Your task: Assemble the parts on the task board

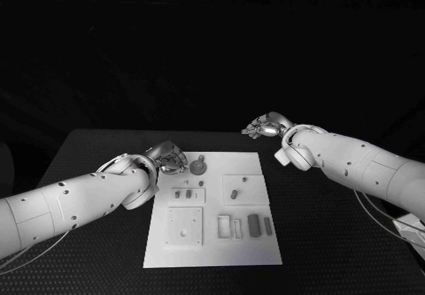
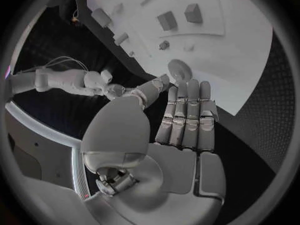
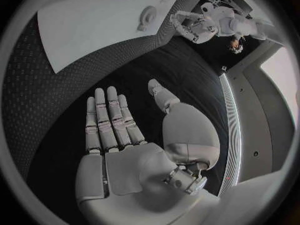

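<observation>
Hovering flat with fingers extended, left hand (image 1: 168, 157) and right hand (image 1: 264, 127) hold nothing.

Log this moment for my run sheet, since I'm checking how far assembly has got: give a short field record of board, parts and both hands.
board: white rectangular task board flat on the black table
parts: small grey pieces lying on the board, plus a round grey disc part near its far edge
left hand: silver left hand at the board's far left corner, fingers extended, holding nothing
right hand: silver right hand beyond the board's far right corner, over the table, empty
</observation>
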